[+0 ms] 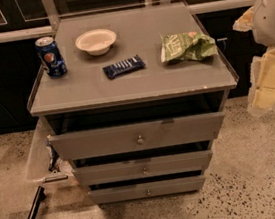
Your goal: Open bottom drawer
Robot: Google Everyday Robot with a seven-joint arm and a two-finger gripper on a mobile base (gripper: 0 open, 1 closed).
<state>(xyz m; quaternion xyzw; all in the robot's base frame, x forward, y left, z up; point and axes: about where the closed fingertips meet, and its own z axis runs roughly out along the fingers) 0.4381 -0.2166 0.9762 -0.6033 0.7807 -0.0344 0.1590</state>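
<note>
The grey cabinet (132, 87) has three drawer fronts stacked below its top. The bottom drawer (118, 193) is the narrowest, lowest front, with a tiny round metal knob (148, 192) at its middle and a dark gap above it. The middle drawer (110, 172) and the top drawer (96, 142) stand above it, and the top one juts out furthest. My gripper (266, 95) hangs at the far right on the white arm (273, 8). It is well above the top drawer, well off the cabinet's right side and far from the bottom knob.
On the cabinet top stand a Pepsi can (51, 56), a white bowl (96, 41), a dark blue snack bar (124, 66) and a green chip bag (187, 46). A clear plastic bin (38, 155) leans at the cabinet's left. Dark cabinets run behind; the floor is speckled.
</note>
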